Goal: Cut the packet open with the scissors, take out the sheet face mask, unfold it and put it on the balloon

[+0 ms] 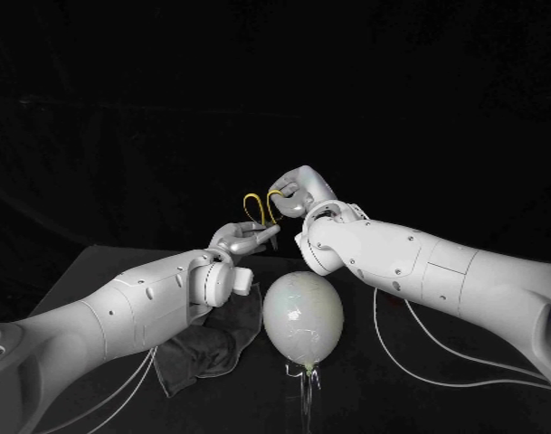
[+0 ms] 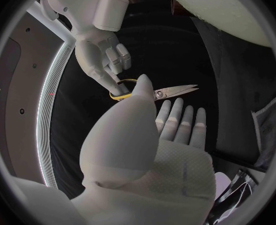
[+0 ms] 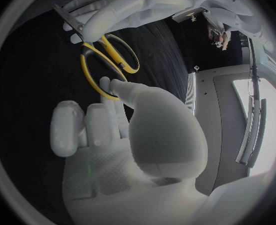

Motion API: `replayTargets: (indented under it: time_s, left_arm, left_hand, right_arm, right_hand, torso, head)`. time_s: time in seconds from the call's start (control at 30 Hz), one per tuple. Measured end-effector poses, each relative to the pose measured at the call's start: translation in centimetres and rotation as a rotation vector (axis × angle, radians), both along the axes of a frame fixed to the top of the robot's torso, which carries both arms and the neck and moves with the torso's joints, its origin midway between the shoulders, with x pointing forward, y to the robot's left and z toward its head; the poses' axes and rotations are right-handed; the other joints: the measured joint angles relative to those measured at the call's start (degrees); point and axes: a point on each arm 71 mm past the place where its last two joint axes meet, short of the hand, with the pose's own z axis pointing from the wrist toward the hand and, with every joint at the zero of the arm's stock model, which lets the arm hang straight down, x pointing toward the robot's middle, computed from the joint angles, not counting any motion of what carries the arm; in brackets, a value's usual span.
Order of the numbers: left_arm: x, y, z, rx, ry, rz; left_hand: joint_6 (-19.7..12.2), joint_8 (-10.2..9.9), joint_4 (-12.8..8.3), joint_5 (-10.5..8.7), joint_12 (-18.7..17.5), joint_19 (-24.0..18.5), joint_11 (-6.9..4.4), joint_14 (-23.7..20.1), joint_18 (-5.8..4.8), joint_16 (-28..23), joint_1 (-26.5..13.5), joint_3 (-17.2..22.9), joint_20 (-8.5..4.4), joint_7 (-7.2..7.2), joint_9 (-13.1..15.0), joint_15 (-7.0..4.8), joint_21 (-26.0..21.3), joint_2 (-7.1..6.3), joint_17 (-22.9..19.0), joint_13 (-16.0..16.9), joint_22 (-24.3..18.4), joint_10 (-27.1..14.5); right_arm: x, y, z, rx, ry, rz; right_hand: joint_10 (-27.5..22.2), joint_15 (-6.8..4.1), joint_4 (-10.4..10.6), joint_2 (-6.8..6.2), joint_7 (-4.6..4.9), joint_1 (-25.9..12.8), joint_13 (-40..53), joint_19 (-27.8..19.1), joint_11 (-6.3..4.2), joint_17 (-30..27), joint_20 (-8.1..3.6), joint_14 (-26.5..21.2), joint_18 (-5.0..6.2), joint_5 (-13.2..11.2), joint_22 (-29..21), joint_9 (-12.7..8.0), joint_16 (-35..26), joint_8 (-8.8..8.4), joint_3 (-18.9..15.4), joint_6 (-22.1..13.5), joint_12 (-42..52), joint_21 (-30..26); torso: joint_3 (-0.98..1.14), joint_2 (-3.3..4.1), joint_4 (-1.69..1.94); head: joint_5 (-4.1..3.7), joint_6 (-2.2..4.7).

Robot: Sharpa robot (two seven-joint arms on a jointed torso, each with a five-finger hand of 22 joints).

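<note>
In the head view, the left hand and right hand are meeting in the air behind the pale balloon. The yellow-handled scissors are hanging between them. A dark cloth is lying on the table under the left forearm, which is covering part of it. White cables are trailing beside the balloon.

In the left wrist view, the left hand is closing around the scissors near the pivot, with the blades sticking out past its thumb. The right hand is hooking its thumb into a yellow loop.

In the right wrist view, the right hand is touching the scissors at one loop with its thumb, its other fingers curling in. The left hand is still part open around the blades
</note>
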Motion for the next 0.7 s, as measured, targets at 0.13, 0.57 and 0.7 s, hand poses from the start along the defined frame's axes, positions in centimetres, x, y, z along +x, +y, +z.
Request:
replayTargets:
  time_s: [0.13, 0.57, 0.7]
  left_arm:
    - [-0.02, 0.02, 0.01, -0.017, 0.008, 0.003]
    - [-0.12, 0.16, 0.39, -0.063, -0.015, 0.016]
    - [-0.20, 0.06, 0.53, -0.079, -0.023, 0.016]
  left_hand:
    - [5.3, 3.3, -0.2, 0.00, 1.7, 7.2, -0.95, 9.2, 0.91, 2.6, 0.6, 0.2, -0.18, 0.82, 1.4, -0.82, 2.4, 4.03, 2.4, 0.2, 0.9, 4.4]
    - [11.8, 5.7, -0.5, -0.01, 2.8, 13.0, -2.69, 14.6, 0.92, 4.0, 5.9, 2.6, -0.63, -0.71, 2.0, -2.01, 4.1, 9.30, 3.3, -0.3, 1.2, 12.0]
    - [12.9, 5.8, -0.4, -0.02, 2.5, 9.6, -2.98, 14.6, 0.91, 4.0, 7.2, 3.6, -0.95, -1.38, 2.0, -2.01, 2.8, 10.02, 3.2, -0.4, 0.5, 13.0]
  right_arm:
    - [-0.05, 0.09, 0.08, 0.000, -0.001, 0.003]
    - [0.08, -0.13, 0.16, -0.001, -0.002, -0.003]
    - [0.10, -0.17, 0.15, -0.001, -0.001, -0.005]
  right_hand:
    - [0.0, 0.00, 0.0, 0.07, 0.00, 0.1, 0.0, 0.0, -0.01, 0.0, 0.00, 0.0, -0.01, 0.1, 0.0, 0.0, 0.0, -0.01, 0.0, 0.0, 0.0, 0.0]
    - [0.1, 0.09, -0.3, 0.15, -0.09, 0.1, 0.1, 0.0, -0.08, 0.1, 0.00, -0.1, -0.34, 0.2, -0.2, 0.1, 0.2, 0.39, 0.2, -0.1, -0.2, -0.1]
    - [0.1, 0.10, -0.3, 0.15, -0.09, 0.1, 0.0, 0.0, -0.08, 0.1, 0.00, -0.1, -0.35, 0.2, -0.2, 0.1, 0.2, 0.39, 0.2, -0.1, -0.2, -0.1]
  torso:
    - [-0.01, -0.01, -0.02]
    - [0.07, -0.16, -0.15]
    - [0.08, -0.15, -0.18]
  head:
    - [0.09, -0.12]
    - [0.19, -0.50]
    - [0.19, -0.56]
